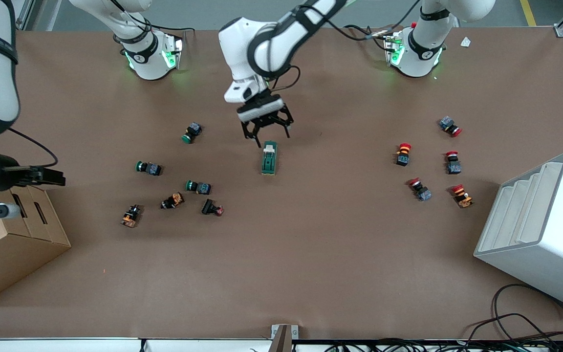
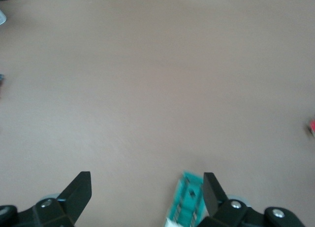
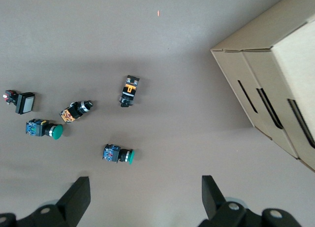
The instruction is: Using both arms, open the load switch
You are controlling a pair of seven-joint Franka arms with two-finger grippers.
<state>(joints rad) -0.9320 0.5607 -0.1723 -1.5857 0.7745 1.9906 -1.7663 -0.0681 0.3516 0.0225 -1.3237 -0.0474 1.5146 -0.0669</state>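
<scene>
The load switch (image 1: 269, 159), a dark green block with a cream toggle at one end, lies flat near the middle of the table. My left gripper (image 1: 265, 131) hangs open over the switch's cream end. In the left wrist view the switch (image 2: 189, 200) shows close against one finger, and the left gripper (image 2: 146, 180) holds nothing. My right gripper (image 1: 59, 177) hovers open over the cardboard box's edge at the right arm's end of the table. In the right wrist view the right gripper (image 3: 146, 180) holds nothing, with only bare table between its fingers.
Green-capped and orange push buttons (image 1: 198, 187) (image 3: 118, 154) lie scattered between the switch and the cardboard box (image 1: 12, 234) (image 3: 275, 79). Red-capped buttons (image 1: 402, 154) lie toward the left arm's end, beside a white stepped rack (image 1: 540, 230). Cables trail along the front edge.
</scene>
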